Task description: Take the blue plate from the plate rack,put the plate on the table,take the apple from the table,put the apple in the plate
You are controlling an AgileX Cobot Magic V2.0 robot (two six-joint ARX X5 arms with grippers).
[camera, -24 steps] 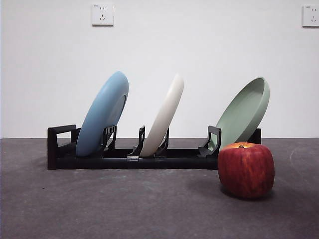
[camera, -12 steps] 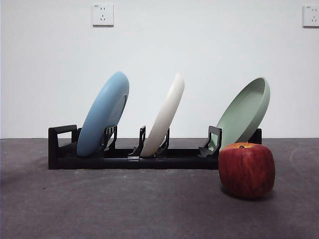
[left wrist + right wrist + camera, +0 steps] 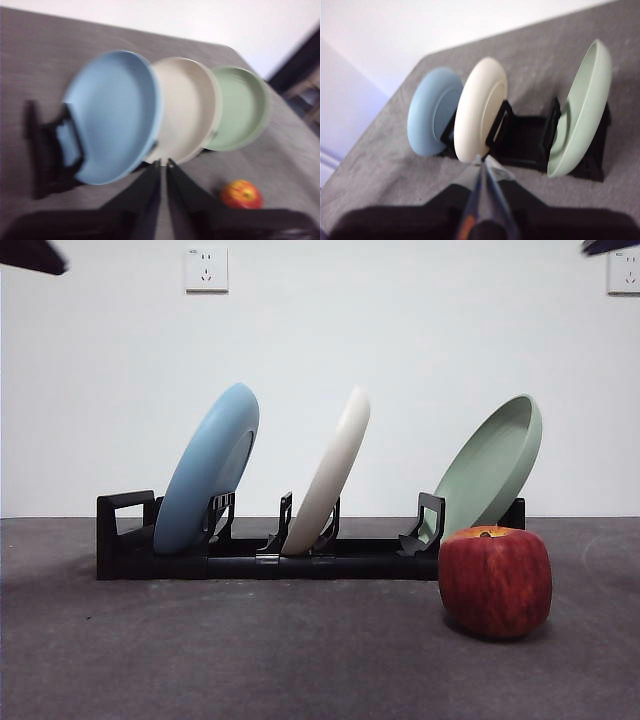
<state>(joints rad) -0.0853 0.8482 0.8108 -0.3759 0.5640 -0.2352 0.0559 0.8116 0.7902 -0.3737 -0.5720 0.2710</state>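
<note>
You see the rack (image 3: 270, 558) standing across the table (image 3: 250, 660). Three plates lean in its slots: the blue plate (image 3: 207, 468) at the rack's loop end, the white plate (image 3: 328, 472) mid-rack, the green plate (image 3: 490, 470) at the far end. The apple (image 3: 495, 581) sits on the table just before the rack's green-plate end.

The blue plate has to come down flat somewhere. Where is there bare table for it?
Bare table lies in front of the plate rack, beside the apple. Crowded: the rack, holding the blue plate, cream plate and green plate.
</note>
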